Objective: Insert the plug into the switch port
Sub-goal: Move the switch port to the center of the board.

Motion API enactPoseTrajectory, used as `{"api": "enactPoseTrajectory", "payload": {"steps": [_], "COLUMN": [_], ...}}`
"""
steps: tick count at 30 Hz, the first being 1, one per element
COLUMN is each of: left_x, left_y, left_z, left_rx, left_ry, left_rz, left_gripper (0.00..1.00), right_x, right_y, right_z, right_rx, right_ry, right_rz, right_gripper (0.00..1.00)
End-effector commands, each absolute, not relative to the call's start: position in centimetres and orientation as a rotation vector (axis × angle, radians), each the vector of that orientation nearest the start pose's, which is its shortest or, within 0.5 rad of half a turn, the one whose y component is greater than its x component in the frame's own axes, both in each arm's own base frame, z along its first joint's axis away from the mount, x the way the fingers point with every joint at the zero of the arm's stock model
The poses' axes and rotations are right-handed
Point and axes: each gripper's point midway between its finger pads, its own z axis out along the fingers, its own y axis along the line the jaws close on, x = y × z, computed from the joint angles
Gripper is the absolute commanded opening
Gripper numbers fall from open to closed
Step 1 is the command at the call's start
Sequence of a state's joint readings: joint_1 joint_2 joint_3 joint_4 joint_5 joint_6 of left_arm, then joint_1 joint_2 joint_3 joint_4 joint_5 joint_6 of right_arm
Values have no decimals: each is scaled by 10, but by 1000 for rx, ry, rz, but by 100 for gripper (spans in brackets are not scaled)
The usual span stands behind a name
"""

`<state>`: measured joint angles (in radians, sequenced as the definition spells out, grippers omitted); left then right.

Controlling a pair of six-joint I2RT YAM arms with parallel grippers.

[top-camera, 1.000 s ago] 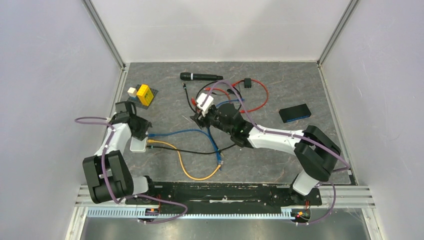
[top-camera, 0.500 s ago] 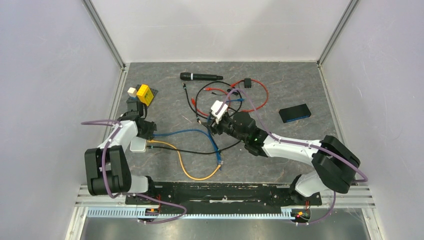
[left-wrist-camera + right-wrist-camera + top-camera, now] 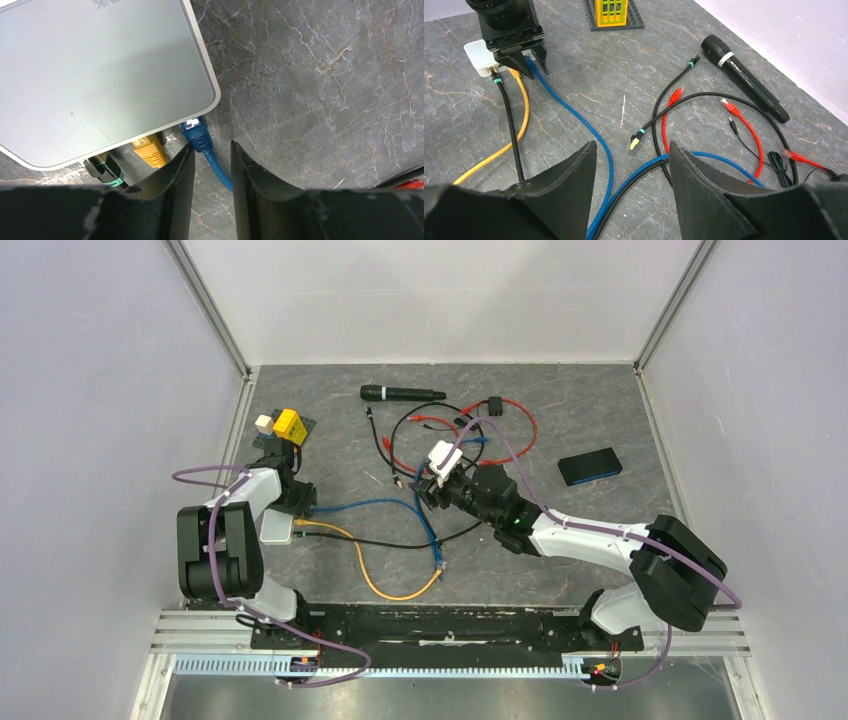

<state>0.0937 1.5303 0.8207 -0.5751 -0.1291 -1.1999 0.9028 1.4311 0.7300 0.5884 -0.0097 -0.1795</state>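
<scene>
The pale grey switch (image 3: 95, 75) fills the upper left of the left wrist view. Along its near edge sit a black plug (image 3: 104, 170), a yellow plug (image 3: 150, 150) and a blue plug (image 3: 196, 132). The blue plug's clear tip meets the edge by the corner; the port itself is hidden. My left gripper (image 3: 212, 145) is open and straddles the blue cable (image 3: 220, 172) just behind that plug, its left finger (image 3: 182, 170) touching the boot. From above, the left gripper (image 3: 298, 502) is beside the switch (image 3: 277, 529). My right gripper (image 3: 631, 143) hovers open and empty over the cables mid-table.
A loose black cable end (image 3: 635, 142) with a gold tip lies below the right gripper among red cables (image 3: 744, 120). A black microphone (image 3: 400, 393) lies at the back. A yellow block (image 3: 288, 425) stands behind the switch. A flat black box (image 3: 590, 467) lies to the right.
The left gripper has come down to the switch's edge and its jaws have narrowed around the blue cable. The right arm has drawn back to the right, and is still moving slowly.
</scene>
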Motion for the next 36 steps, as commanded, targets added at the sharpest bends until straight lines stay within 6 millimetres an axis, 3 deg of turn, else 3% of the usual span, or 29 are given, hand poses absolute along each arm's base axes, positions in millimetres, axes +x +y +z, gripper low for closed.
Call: {"api": "enactPoseTrajectory", "payload": {"steps": [1, 5, 9, 18, 23, 25, 32, 36], "left_x": [290, 305, 328, 354, 352, 350, 350, 358], "left_y": [15, 15, 15, -5, -20, -41, -61, -66], "left_z": [10, 14, 27, 35, 27, 23, 21, 32], "left_rx": [-1710, -1612, -1464, -1107, -903, -817, -652, -608], "left_ry": [2258, 2276, 2305, 2488, 2601, 2660, 2755, 2736], "left_rz": [-10, -54, -108, -203, -171, -215, -180, -221], "left_gripper": [35, 17, 3, 2, 2, 2, 3, 21], "right_x": [294, 307, 338, 417, 471, 491, 550, 577], "right_y": [344, 332, 305, 229, 186, 172, 148, 143], "right_z": [217, 217, 216, 201, 174, 163, 126, 111], "right_rx": [-818, -779, -691, -428, -312, -293, -256, -229], "right_ry": [1418, 1440, 1516, 1736, 1872, 1915, 2012, 2040], "right_rz": [516, 477, 344, 215, 139, 76, 10, 1], "right_gripper": [56, 57, 57, 58, 57, 59, 66, 68]}}
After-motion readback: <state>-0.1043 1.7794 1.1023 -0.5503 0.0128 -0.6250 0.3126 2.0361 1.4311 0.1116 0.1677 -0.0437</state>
